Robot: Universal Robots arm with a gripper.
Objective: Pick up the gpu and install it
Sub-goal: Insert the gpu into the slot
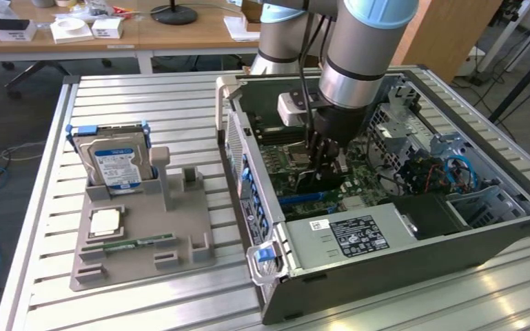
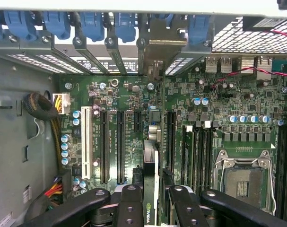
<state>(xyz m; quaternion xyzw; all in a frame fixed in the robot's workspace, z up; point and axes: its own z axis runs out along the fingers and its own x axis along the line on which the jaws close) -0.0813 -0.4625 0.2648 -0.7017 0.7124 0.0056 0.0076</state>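
Right under the wrist camera, the pincer (image 2: 152,176) is clamped on the gpu (image 2: 151,153), one black finger (image 2: 130,201) on each flat face, so the card shows edge-on as a thin strip running straight out from between them. Its long axis points away from the pincer toward the case's rear wall, in line with the black expansion slots (image 2: 119,142) on the green motherboard (image 2: 129,97) beneath it. The card appears to hang over the board between two of these long slots; whether its lower edge touches a slot cannot be told. Farther along the same line, the card's far end comes close to the row of slot covers (image 2: 93,59) under the blue latches.

From the exterior view, the pincer (image 1: 322,155) reaches down into the open computer case (image 1: 375,276) with the gpu (image 1: 316,185) as a dark slab below it, low over the board. Well apart, toward the exterior view's left, a grey tray (image 1: 145,255) on the table (image 1: 136,89) carries a hard drive (image 1: 113,162) standing upright.
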